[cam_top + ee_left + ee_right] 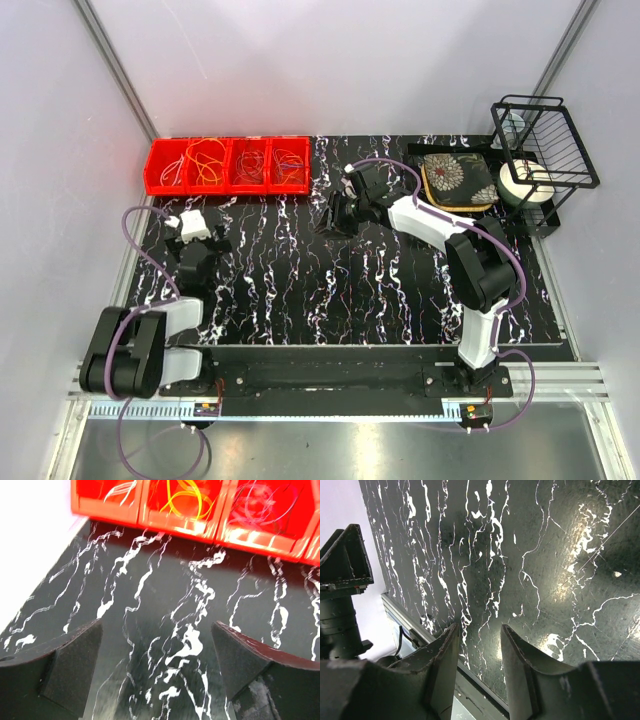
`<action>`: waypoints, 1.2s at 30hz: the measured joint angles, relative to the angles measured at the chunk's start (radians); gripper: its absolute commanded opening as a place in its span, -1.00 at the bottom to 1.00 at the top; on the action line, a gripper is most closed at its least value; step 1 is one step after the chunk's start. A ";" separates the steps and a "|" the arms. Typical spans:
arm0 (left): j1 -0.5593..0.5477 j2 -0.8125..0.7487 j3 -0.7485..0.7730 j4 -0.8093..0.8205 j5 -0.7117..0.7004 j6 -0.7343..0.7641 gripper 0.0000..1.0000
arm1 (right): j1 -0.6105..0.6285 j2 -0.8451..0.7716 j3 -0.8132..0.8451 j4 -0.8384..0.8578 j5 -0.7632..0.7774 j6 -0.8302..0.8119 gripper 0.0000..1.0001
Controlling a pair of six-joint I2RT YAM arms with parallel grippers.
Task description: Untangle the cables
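Cables (208, 163) sit sorted by colour in the red bins (228, 187), upper left of the top view, apparently already separated. The left gripper (157, 665) has its jaws wide apart and empty and faces the bins, probably to reach in. The right gripper (480, 650) is partly apart, holding nothing, over the marbled mat (330, 290). No readable labels or writing.

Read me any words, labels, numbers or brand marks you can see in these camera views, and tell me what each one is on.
No text can be read in any view.
Red bins: no labels show.
Floral pad: pattern only, no words.
Small orange tags by the arm bases: too small to read.
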 measured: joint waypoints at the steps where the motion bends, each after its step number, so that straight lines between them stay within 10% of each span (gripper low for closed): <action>1: 0.000 0.027 -0.016 0.071 0.011 0.010 0.87 | 0.000 0.000 0.000 0.001 0.002 0.000 -0.09; 8: 0.000 0.137 -0.050 0.219 0.089 0.062 0.98 | 0.000 0.000 0.000 0.007 0.006 -0.006 0.07; 13: 0.000 0.137 -0.049 0.254 0.108 0.071 0.97 | 0.000 0.000 0.000 0.007 0.024 -0.034 0.99; 36: 0.000 0.137 -0.049 0.269 0.116 0.073 0.97 | -0.004 -0.269 -0.266 0.118 0.513 -0.346 0.99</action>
